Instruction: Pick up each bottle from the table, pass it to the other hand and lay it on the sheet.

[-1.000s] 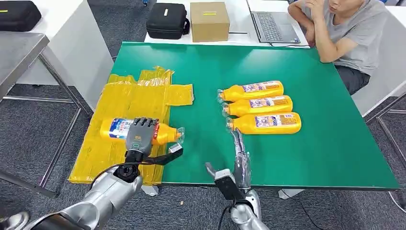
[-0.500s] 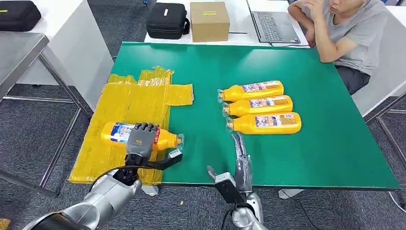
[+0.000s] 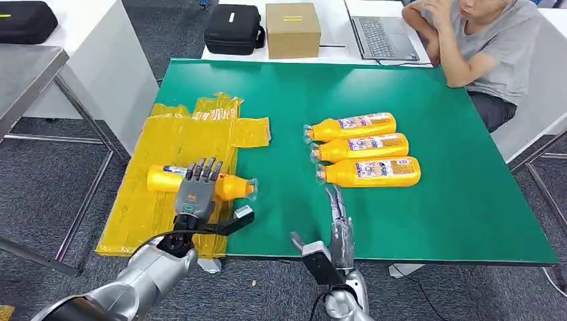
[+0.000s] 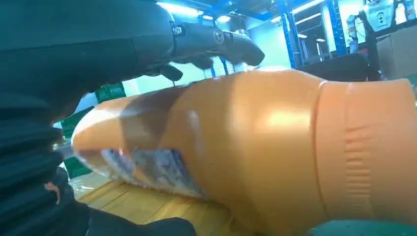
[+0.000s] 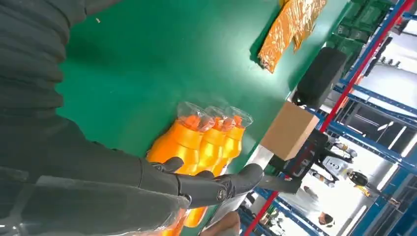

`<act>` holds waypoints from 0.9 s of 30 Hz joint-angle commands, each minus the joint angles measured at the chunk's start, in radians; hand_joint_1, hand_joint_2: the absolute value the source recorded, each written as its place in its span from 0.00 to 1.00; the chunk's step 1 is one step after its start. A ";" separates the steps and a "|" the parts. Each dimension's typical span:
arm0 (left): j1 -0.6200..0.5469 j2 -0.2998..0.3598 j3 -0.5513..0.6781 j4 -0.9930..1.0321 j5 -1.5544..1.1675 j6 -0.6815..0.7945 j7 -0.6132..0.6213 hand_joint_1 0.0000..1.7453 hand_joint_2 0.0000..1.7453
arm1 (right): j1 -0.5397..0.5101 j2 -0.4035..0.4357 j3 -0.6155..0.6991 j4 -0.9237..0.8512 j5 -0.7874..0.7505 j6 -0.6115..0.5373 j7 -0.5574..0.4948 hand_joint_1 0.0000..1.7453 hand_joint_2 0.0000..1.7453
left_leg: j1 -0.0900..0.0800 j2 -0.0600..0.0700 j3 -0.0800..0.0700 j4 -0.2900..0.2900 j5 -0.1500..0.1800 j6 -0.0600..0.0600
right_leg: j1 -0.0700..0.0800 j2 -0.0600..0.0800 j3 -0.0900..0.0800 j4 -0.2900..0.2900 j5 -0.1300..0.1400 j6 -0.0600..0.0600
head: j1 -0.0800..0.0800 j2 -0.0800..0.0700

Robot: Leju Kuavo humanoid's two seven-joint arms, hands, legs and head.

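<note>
The left hand (image 3: 196, 189) has opened since a moment ago; its fingers, then wrapped over the bottle (image 3: 200, 182), are now spread and lifted just above it; the bottle lies on its side on the yellow sheet (image 3: 180, 137), neck over the sheet's inner edge, near the table's (image 3: 428, 221) front-left corner; this placement looks done; the right hand (image 3: 336, 217), fingers straight and apart, empty, hovers at the front edge, near the three bottles (image 3: 364, 148) waiting mid-table.
</note>
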 commanded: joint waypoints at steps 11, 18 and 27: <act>-0.044 -0.023 0.032 0.060 -0.005 -0.064 -0.031 0.15 1.00 | -0.066 -0.004 -0.005 0.058 -0.013 0.000 0.000 0.00 1.00 | 0.000 0.001 0.004 0.000 -0.002 -0.002 | 0.000 0.000 0.004 0.000 -0.002 -0.001 | 0.000 0.000; -0.044 -0.026 0.030 0.055 -0.009 -0.062 -0.033 0.11 1.00 | -0.066 -0.005 -0.006 0.058 -0.013 0.000 0.000 0.00 1.00 | 0.000 0.001 0.005 0.000 -0.002 -0.002 | 0.000 0.000 0.005 0.000 -0.002 -0.001 | -0.001 0.000; -0.042 -0.034 0.027 0.043 -0.013 -0.053 -0.040 0.07 1.00 | -0.062 -0.005 -0.009 0.056 -0.012 0.000 0.000 0.00 1.00 | 0.000 0.001 0.002 0.000 -0.001 -0.001 | 0.000 0.000 0.002 0.000 -0.001 -0.001 | 0.000 0.000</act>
